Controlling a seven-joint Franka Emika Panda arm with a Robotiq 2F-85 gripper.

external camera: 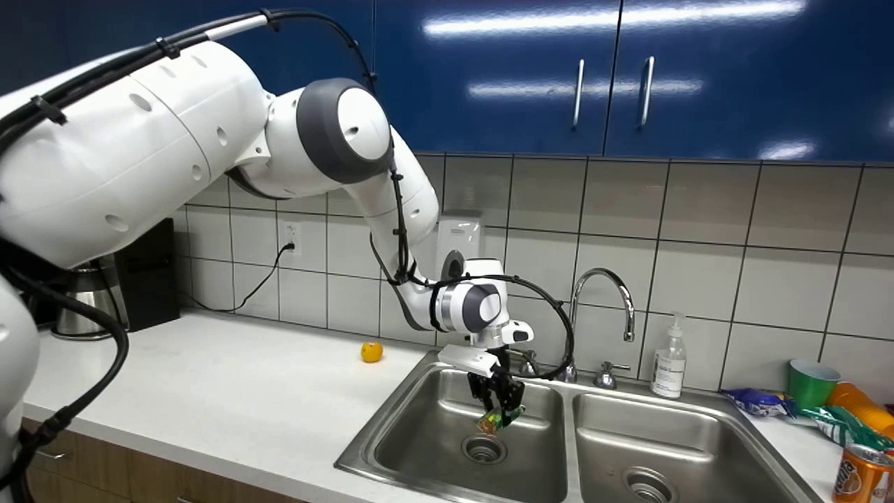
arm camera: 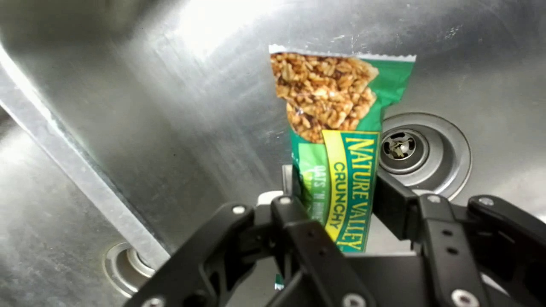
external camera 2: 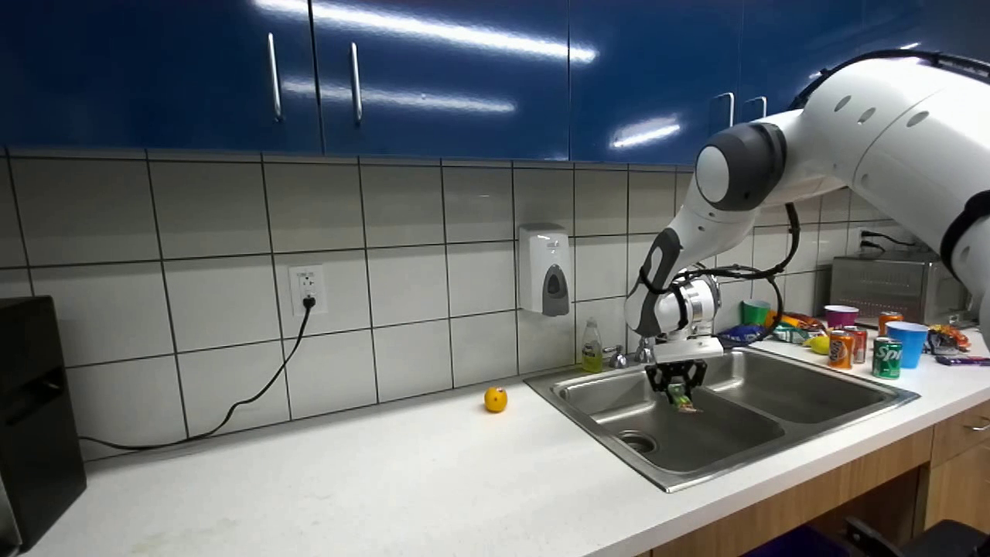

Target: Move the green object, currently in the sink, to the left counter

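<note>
Cabinets: glossy blue, in a row up high. Counter: white, running beneath them. Arm: from where I stand, white and stretched well out, its far end pointing down. Sink: steel, two basins; the arm ends over the left-hand basin, as both exterior views show it.

Gripper: aimed down into that basin, its black fingers clamped on a granola bar in green wrapping, one finger against each long edge. The bar lies between them: in the wrist view one crimped end juts well past the fingertips, the other runs back beneath the gripper, partly hidden. Printed face is turned to the wrist camera; lettering reads NATURE VALLEY, CRUNCHY. In an exterior view the bar slants across the fingertips. Whether any of it touches the basin floor, I cannot tell.

Drain: its rim partly covered by the bar in the wrist view. Orange fruit: on the counter, near the sink, well apart from the gripper.
</note>
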